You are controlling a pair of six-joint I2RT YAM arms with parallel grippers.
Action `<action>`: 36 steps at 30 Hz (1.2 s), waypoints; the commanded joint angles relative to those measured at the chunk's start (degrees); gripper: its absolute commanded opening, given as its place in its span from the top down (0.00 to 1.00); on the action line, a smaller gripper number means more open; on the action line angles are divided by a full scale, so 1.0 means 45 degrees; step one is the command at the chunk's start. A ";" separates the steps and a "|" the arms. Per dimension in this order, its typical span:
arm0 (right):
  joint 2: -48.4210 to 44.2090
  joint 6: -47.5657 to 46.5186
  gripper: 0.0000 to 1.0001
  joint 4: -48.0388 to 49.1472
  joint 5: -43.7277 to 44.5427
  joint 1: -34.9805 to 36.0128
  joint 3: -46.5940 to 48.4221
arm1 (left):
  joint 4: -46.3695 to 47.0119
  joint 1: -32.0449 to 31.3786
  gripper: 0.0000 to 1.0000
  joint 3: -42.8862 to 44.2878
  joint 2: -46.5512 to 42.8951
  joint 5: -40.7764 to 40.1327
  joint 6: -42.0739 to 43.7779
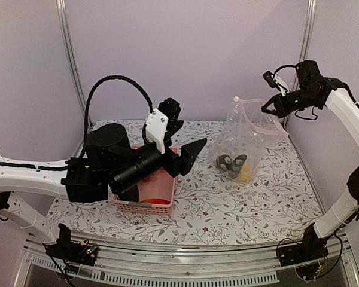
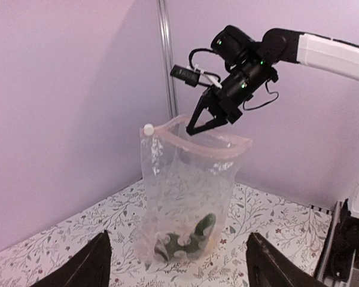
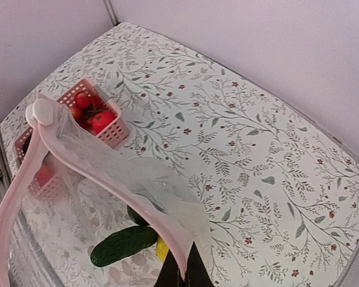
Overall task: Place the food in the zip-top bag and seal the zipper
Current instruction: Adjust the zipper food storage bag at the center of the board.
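My right gripper (image 1: pixel 269 109) is shut on the pink zipper rim (image 3: pixel 102 179) of the clear zip-top bag (image 1: pixel 242 134) and holds it up with its mouth open. Its bottom rests on the table. Inside lie a green cucumber (image 3: pixel 122 245), a yellow lemon (image 3: pixel 163 248) and dark pieces (image 1: pixel 230 162). A white slider (image 3: pixel 40 112) sits at the zipper's far end. My left gripper (image 1: pixel 188 156) is open and empty, raised over the pink basket (image 1: pixel 149 194), facing the bag (image 2: pixel 185 197). Red tomatoes (image 3: pixel 99 116) lie in the basket.
The pink lattice basket (image 3: pixel 113 134) stands left of the bag on the flower-patterned table (image 1: pixel 227 203). Purple walls and metal posts (image 1: pixel 69 54) close in the back and sides. My left arm's body hides much of the basket in the top view.
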 commanded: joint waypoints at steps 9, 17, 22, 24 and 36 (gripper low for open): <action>0.0019 0.0718 1.00 0.3162 0.0472 -0.0743 -0.0673 | -1.0507 0.1937 0.24 -0.1665 -0.0744 -0.2422 -0.8351; -0.0490 -0.0251 1.00 0.4165 -0.2980 0.0116 -0.4223 | -1.3614 0.3447 0.19 -0.1126 -0.0449 -0.0212 -0.9240; -0.0606 -0.0760 1.00 0.4414 -0.4398 0.0142 -0.5720 | -1.3609 0.4113 0.19 -0.0883 0.0022 0.0206 -0.8959; -0.0675 -0.0896 1.00 0.4414 -0.4642 0.0131 -0.5908 | -1.3366 0.4431 0.19 -0.0594 0.0242 0.0359 -0.8645; -0.1254 -0.1300 1.00 0.4628 -0.4790 0.0139 -0.6726 | -1.2258 0.6657 0.38 0.2581 0.3485 0.2816 -0.5194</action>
